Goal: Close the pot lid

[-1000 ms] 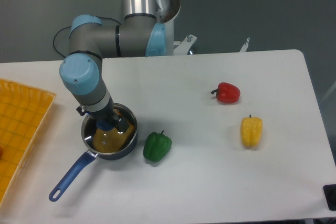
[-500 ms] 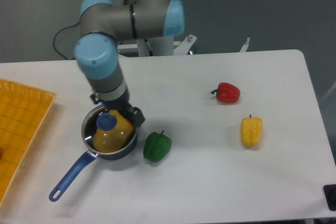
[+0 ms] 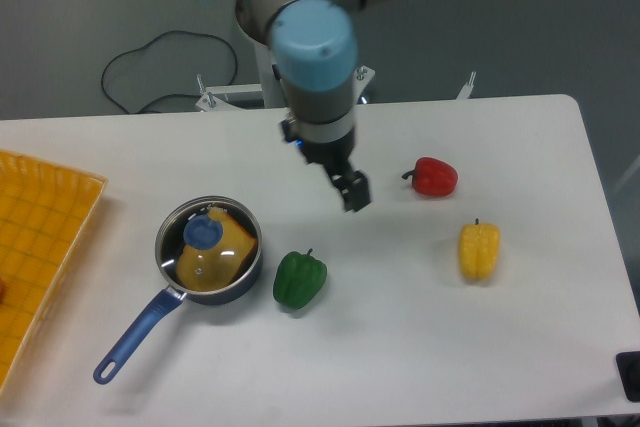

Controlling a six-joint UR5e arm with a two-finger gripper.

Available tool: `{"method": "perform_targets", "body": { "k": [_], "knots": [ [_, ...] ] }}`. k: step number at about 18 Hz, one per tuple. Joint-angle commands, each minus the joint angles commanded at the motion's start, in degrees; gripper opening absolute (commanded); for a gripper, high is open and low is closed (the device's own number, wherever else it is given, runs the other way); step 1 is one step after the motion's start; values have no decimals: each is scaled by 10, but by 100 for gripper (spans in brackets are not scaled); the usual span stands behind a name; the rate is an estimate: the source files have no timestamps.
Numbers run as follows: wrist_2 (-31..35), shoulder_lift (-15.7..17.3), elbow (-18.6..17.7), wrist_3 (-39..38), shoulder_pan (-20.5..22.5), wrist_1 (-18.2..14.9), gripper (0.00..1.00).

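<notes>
Although the clear round glass lid with its thin metal rim already lies on the small dark saucepan with the long blue handle, toward the left of the white table, its handling is worth a judgement. Glass of this kind is likely stiff, fairly heavy for its width, slick on the flat and liable to chip if dropped; the blue knob near its centre is the one sensible place to take hold. The knob reads a little toward the pot's back left, so whether the lid sits fully square on the rim I cannot tell. A yellowish tint shows through the glass, either contents or a reflection.

The two-finger gripper hangs over bare table well to the right of the pot, carrying nothing. Only one dark fingertip block shows plainly from this angle, but the fingers are parted wide.

By count: one pot, one lid, and three peppers, namely a green pepper just beside the pot's right side, a red pepper and a yellow pepper further right. One orange gridded tray sits at the left edge.
</notes>
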Motion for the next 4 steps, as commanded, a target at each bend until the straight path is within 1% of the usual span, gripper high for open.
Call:
{"method": "perform_targets", "body": {
  "k": [4],
  "knots": [
    [0,10,-3,49,36,0,100]
  ]
}}
